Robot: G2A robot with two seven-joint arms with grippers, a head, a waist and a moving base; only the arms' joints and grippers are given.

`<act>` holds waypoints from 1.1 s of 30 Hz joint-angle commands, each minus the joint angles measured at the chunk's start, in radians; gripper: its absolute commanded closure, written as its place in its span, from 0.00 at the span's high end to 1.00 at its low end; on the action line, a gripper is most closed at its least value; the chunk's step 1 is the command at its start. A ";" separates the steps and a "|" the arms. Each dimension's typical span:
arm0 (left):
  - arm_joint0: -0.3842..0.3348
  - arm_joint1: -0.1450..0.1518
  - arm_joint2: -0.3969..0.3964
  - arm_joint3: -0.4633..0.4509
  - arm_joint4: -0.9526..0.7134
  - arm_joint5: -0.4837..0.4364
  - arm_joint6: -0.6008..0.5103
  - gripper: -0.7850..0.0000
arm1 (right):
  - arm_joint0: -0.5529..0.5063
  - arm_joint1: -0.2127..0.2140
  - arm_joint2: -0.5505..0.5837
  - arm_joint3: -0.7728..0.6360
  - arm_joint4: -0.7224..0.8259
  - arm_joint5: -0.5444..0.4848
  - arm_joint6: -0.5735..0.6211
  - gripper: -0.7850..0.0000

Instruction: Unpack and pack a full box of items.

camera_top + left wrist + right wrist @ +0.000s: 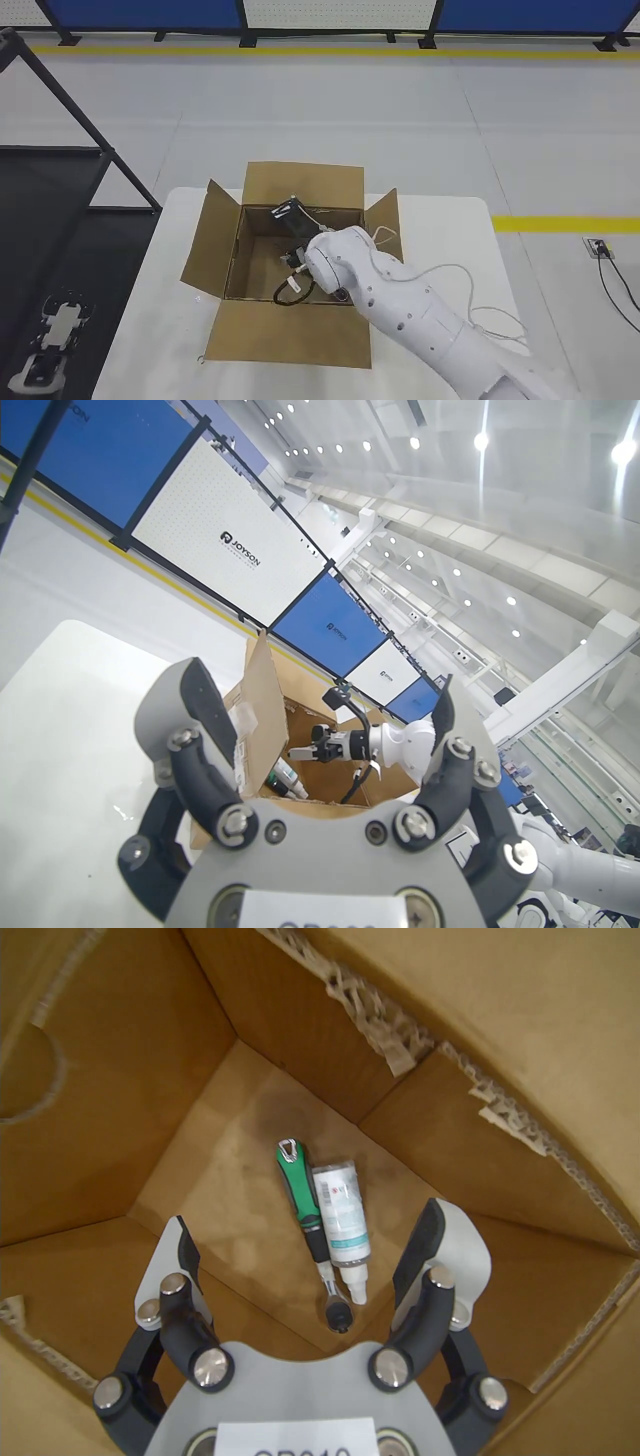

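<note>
An open cardboard box (300,185) stands on the white table (150,320), its flaps folded outward. On its floor lie a ratchet wrench with a green and black handle (300,1193) and a white bottle (345,1218), side by side and touching. My right gripper (306,1220) hangs open inside the box just above both items, holding nothing. The left wrist view shows this right gripper (300,753) over the bottle (287,775). My left gripper (320,680) is open and empty, raised beside the table, facing the box flap (262,710).
Bare white table lies to the left and right of the box. A black metal frame (60,110) stands off the table's left side. The right arm's black cable (288,295) loops inside the box.
</note>
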 commanded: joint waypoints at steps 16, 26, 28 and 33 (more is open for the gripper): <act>0.001 -0.003 -0.010 -0.003 -0.040 -0.006 -0.045 1.00 | 0.091 -0.154 -0.057 0.418 0.065 -0.051 -0.044 0.46; -0.011 -0.004 -0.012 0.001 -0.042 0.011 -0.052 1.00 | 0.116 -0.210 -0.053 0.557 0.087 -0.107 -0.066 0.49; -0.015 -0.004 -0.011 0.002 -0.039 0.015 -0.054 1.00 | 0.118 -0.219 -0.053 0.577 0.086 -0.114 -0.068 0.50; -0.020 -0.004 -0.009 0.001 -0.036 0.019 -0.057 1.00 | 0.124 -0.240 -0.050 0.623 0.085 -0.120 -0.081 0.59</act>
